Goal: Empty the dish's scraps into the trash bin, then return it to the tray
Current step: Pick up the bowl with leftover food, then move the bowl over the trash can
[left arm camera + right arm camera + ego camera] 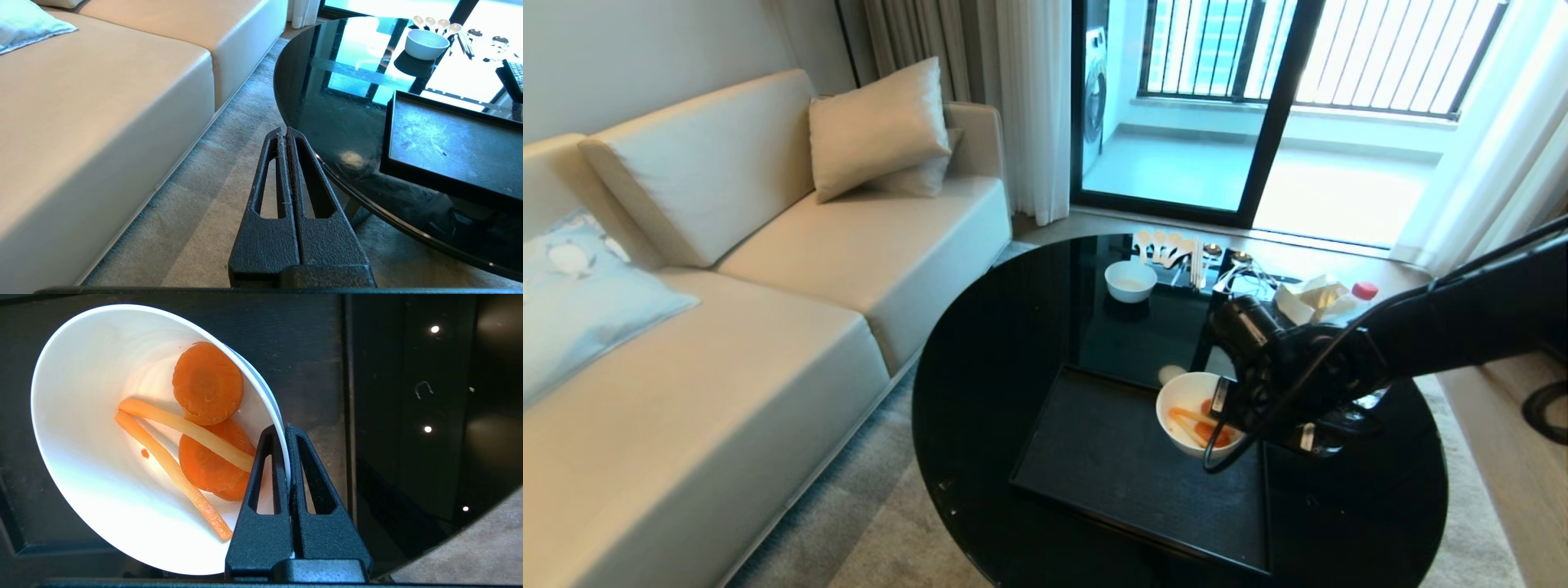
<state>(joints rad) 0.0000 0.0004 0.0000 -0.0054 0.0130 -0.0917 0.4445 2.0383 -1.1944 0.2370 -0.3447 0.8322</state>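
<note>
The dish (1183, 402) (102, 465) is a white bowl held over the right part of the black tray (1111, 465) (310, 355). My right gripper (1232, 412) (284, 430) is shut on its rim, one finger inside the bowl and one outside. The scraps (1196, 425) (206, 416), three carrot rounds and two pale orange sticks, lie inside it. The bowl looks tilted in the right wrist view. My left gripper (284, 131) is shut on nothing, parked over the carpet beside the table's edge. The trash bin is out of view.
A round black glass table (988, 384) carries the tray. At its far side stand a second white bowl (1130, 281) (428, 43), a row of spoons (1168, 245) and a tissue pack (1311, 298). A beige sofa (752, 343) lies to the left.
</note>
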